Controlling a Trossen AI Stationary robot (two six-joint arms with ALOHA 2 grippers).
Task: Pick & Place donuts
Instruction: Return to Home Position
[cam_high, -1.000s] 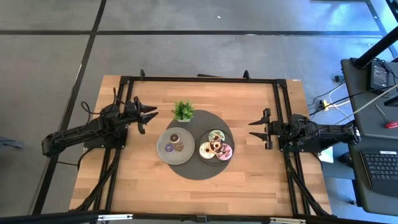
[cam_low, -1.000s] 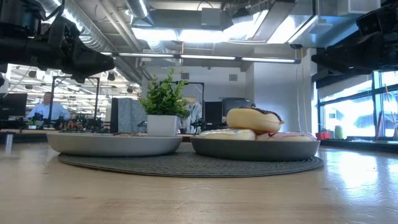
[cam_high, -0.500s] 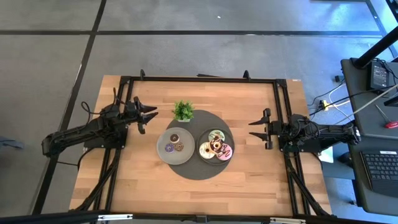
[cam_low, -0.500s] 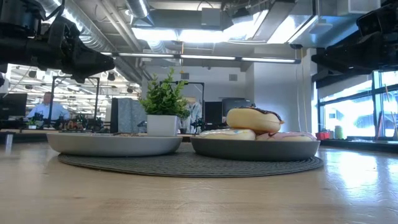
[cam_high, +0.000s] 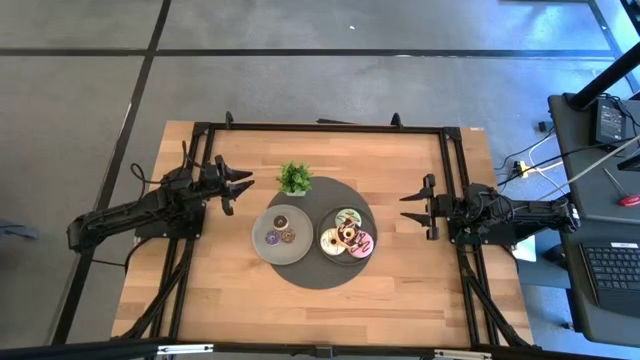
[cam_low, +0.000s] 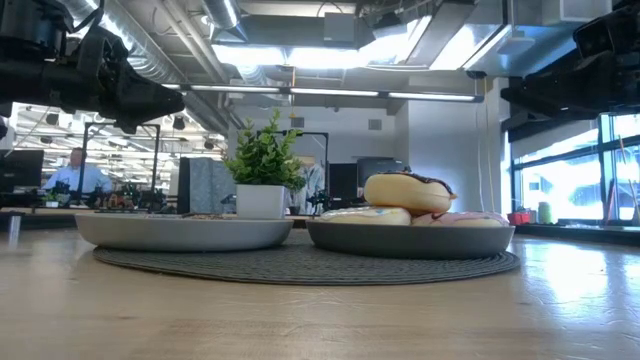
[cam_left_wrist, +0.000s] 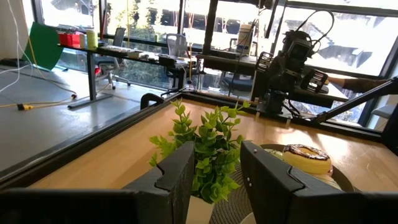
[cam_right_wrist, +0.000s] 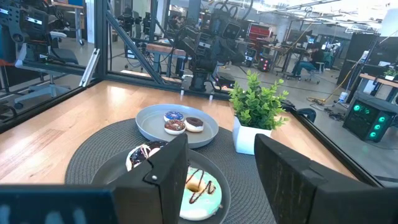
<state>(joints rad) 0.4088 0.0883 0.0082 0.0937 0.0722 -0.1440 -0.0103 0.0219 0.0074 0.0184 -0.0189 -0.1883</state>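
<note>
Two grey plates sit on a round dark mat (cam_high: 320, 262). The right plate (cam_high: 347, 259) carries the larger donuts: green (cam_high: 348, 217), cream (cam_high: 329, 241), pink (cam_high: 364, 242), and the chocolate one (cam_high: 347, 234) resting on top of them (cam_low: 410, 190). The left plate (cam_high: 283, 250) holds three tiny donuts, among them a purple (cam_high: 272, 238) and a brown one (cam_high: 287, 236). My left gripper (cam_high: 240, 190) hovers open, left of the mat near the plant. My right gripper (cam_high: 408, 208) hovers open, right of the mat. In the right wrist view the green donut (cam_right_wrist: 200, 186) lies between the fingers' line of sight.
A small green potted plant (cam_high: 294, 178) stands on the mat's far edge, close in front of my left gripper (cam_left_wrist: 217, 180). A black frame rail (cam_high: 320, 127) runs around the table. Bare wood lies near and on both sides of the mat. People sit in the room beyond.
</note>
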